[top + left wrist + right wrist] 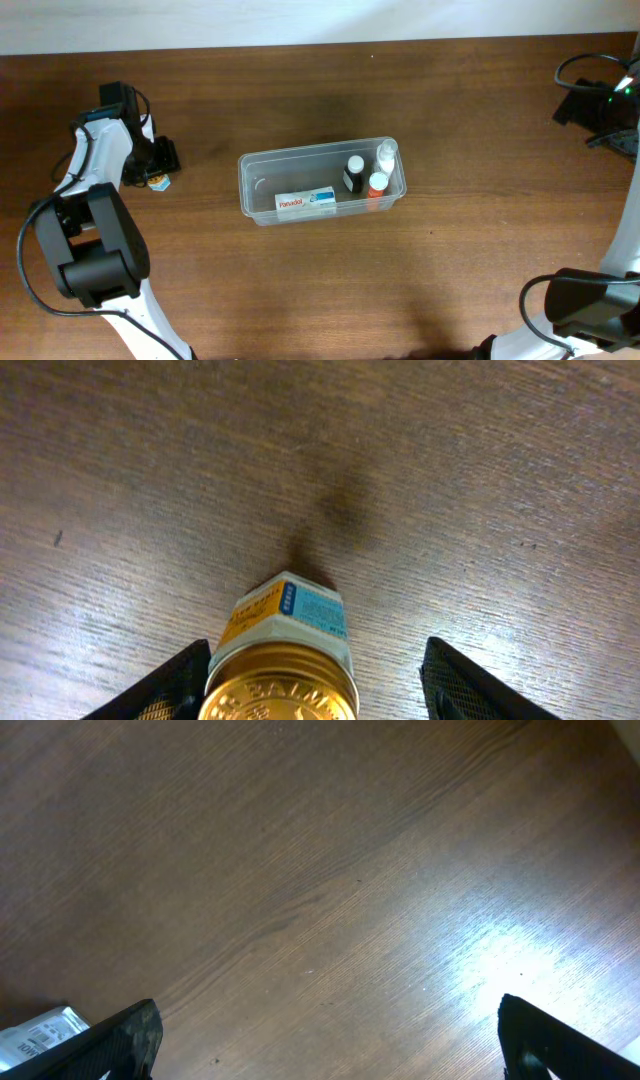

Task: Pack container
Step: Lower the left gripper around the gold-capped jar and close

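The container [250, 170] is a clear plastic tub at the table's middle. It holds a white Panadol box [306, 202], a black bottle with a white cap [354, 172], a white bottle [387, 153] and an orange bottle [377, 184] with a white cap. A small jar with a gold lid and a blue and yellow label [285, 630] stands at the far left of the table [158, 182]. My left gripper [315, 660] is open around the jar; its left finger is against the jar and its right finger stands apart. My right gripper [330, 1040] is wide open and empty over bare wood.
The table is dark wood [450, 260]. Black gear with cables and a green light [595, 100] sits at the back right. A white printed edge [40, 1030] shows at the lower left of the right wrist view.
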Robot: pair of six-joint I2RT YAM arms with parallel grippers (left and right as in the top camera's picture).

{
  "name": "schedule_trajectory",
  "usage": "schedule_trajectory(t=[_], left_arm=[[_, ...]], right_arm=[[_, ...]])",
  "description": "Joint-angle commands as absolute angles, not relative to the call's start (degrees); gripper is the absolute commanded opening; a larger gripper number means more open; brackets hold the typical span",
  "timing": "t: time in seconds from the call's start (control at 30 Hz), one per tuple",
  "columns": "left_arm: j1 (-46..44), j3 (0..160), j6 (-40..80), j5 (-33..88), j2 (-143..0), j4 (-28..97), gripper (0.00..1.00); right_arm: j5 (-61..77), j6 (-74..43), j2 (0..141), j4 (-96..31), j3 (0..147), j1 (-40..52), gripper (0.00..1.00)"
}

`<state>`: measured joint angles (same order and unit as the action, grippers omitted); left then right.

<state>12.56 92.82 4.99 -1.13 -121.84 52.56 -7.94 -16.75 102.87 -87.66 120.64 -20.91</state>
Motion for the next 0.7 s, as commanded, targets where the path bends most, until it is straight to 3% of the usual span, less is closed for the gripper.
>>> schedule_trajectory(t=[0.0,0.07,0.23,0.67], left_arm=[[12.56,92.51,7.49,-1.54,-123.07,52.64,0.66],[12.56,92.51,7.49,-1.56,-123.07,52.69,0.66],[12.56,92.51,7.49,-1.54,-123.07,52.69,0.46],[12.53,94.13,7.49,0.69,-123.04,55.7,0.42]], right_arm=[[-8.62,-17.45,102.54,-87.59,120.9,-21.04,0.98],[-8.62,-17.45,102.54,-87.59,120.9,-21.04,0.98],[-8.62,-17.45,102.54,-87.59,120.9,-21.04,0.98],[-8.62,-17.45,102.54,-87.59,120.9,-21.04,0.98]])
